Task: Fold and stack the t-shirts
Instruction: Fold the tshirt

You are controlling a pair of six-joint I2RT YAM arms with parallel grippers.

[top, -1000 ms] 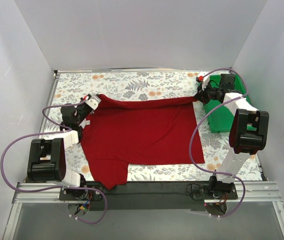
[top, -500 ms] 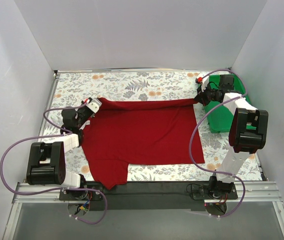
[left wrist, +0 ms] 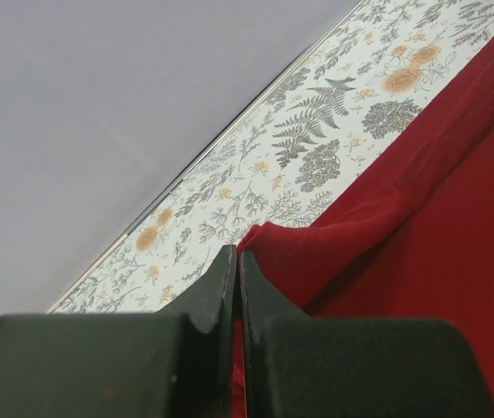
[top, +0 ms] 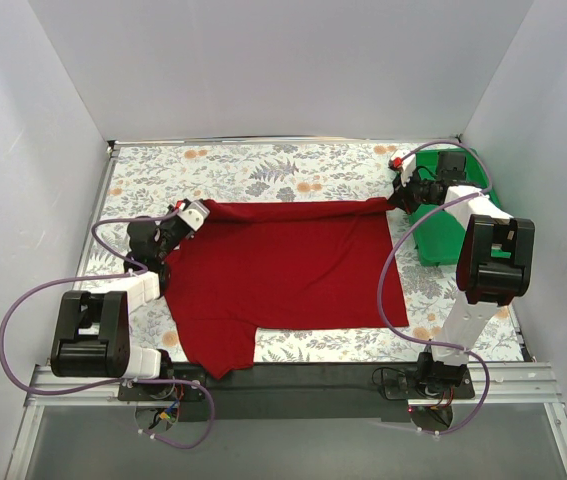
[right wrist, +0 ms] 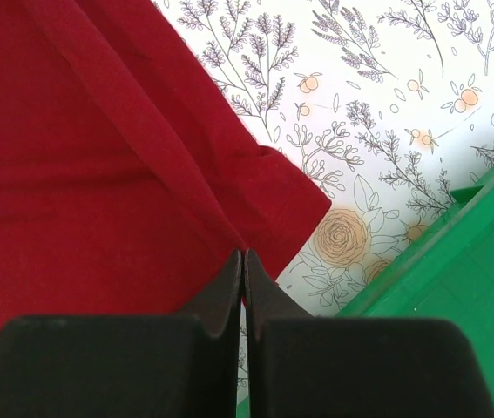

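Observation:
A plain dark red t-shirt lies spread over the middle of the flowered table, its far edge lifted in a taut line between both grippers. My left gripper is shut on the shirt's far left corner; the left wrist view shows red cloth pinched between the fingers. My right gripper is shut on the far right corner, with the cloth caught at its fingertips. A sleeve hangs toward the near left edge.
A green plastic tray stands at the right, close beside the right gripper; its rim shows in the right wrist view. White walls enclose the table on three sides. A black rail runs along the near edge.
The left gripper has moved right and a little nearer with its corner of the shirt. The shirt's far edge has shifted with it. The right gripper has barely moved.

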